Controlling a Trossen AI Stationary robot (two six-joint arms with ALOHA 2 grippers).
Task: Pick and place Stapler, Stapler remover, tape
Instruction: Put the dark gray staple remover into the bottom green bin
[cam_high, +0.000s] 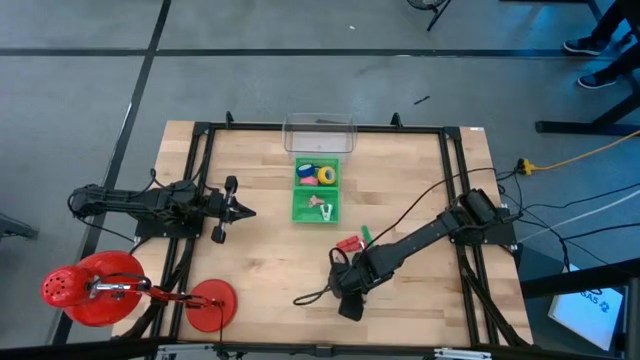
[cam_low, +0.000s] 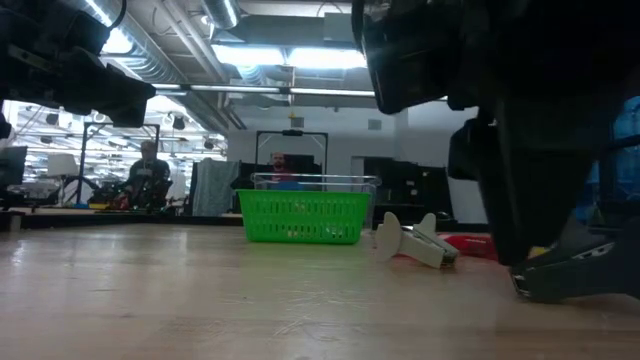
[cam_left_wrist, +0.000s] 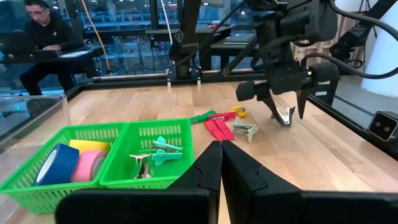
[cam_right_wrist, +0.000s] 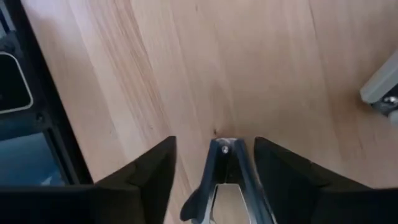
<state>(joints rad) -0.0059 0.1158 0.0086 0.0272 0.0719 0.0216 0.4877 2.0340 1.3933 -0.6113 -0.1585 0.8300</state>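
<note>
My right gripper (cam_high: 350, 298) points down over the near middle of the table, open. A dark staple remover with metal claws (cam_right_wrist: 227, 171) stands between its fingers, also seen in the left wrist view (cam_left_wrist: 287, 116); bare wood shows beside it, and its lower end is on the table (cam_low: 575, 275). A red stapler (cam_high: 347, 243) and a pale staple remover (cam_left_wrist: 245, 130) lie on the table just beyond. Tape rolls (cam_left_wrist: 68, 163) lie in the green basket's (cam_high: 297, 190) far compartment. My left gripper (cam_high: 247, 211) waits shut at the left.
The basket's near compartment holds teal and pale staple removers (cam_left_wrist: 155, 155). A clear box (cam_high: 320, 135) stands behind the basket. A green piece (cam_left_wrist: 202, 116) and a small yellow roll (cam_left_wrist: 239, 112) lie by the stapler. Black frame rails (cam_high: 455, 200) border the table.
</note>
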